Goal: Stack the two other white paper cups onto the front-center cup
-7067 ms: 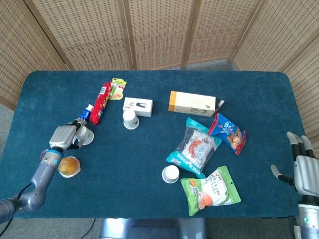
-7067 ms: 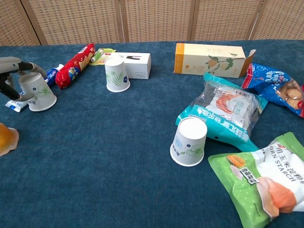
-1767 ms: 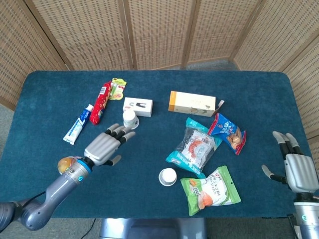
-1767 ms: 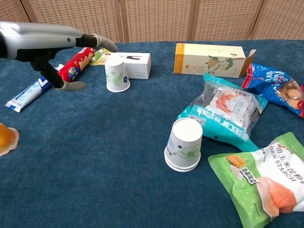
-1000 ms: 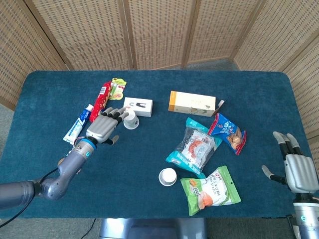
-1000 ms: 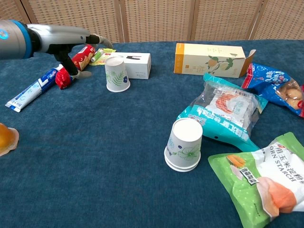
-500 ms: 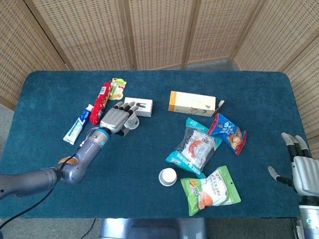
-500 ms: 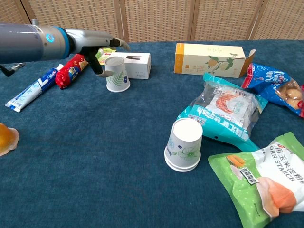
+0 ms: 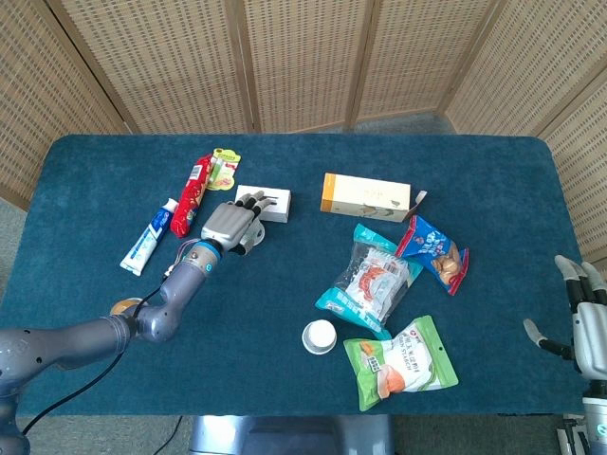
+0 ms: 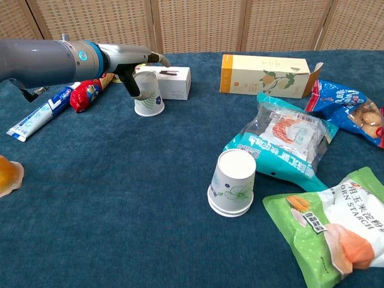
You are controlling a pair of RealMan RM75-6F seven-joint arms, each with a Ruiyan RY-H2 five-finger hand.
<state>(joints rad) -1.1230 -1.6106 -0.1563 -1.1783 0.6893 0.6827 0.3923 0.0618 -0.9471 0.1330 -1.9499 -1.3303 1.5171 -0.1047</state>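
Front-center cup stack (image 10: 232, 182) stands upside down just beside the green starch bag (image 10: 330, 226). Farther back, your left hand (image 9: 233, 223) covers the last white cup (image 10: 147, 94) beside the white box (image 10: 171, 81); fingers (image 10: 157, 58) lie over its top, thumb against its side, but I cannot tell if they grip. Your right hand (image 9: 591, 332) is spread at the table edge.

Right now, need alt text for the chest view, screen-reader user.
The robot's left hand reaches around an upside-down white paper cup beside a small white box at the back left of a blue table. At front center, two nested inverted white cups stand beside snack bags.
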